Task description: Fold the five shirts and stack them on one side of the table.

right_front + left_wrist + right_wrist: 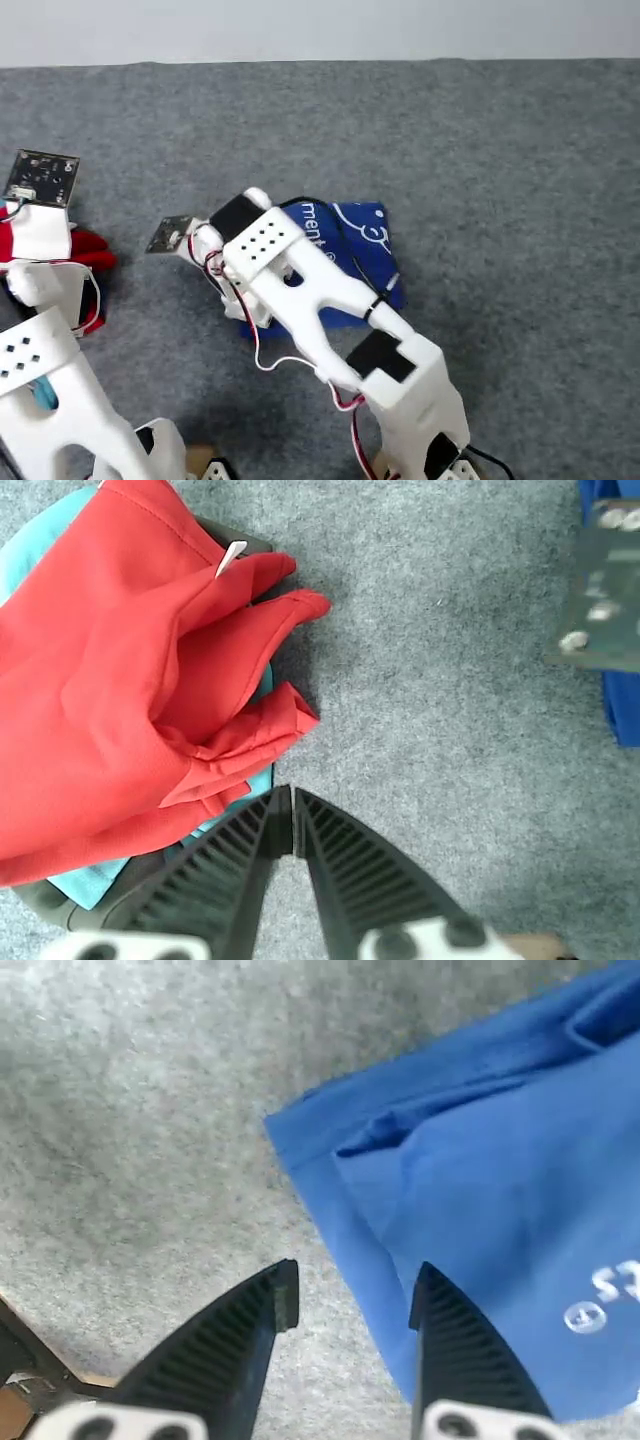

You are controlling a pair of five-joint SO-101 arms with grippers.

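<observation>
Poising my right hand (355, 1282), spread and empty, astride blue shirt (500, 1210) edge, presumably to pinch a fold; left hand (293, 808) closed, empty, beside red shirt (120, 680).

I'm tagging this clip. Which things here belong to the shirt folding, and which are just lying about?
Job: blue shirt, red shirt, teal shirt under it, left pincer shut, right pincer open.
Just there: grey table top, circuit board on an arm.

Matt cloth red shirt (120, 680), blue shirt (500, 1190), rough carpeted table (480, 150)
</observation>
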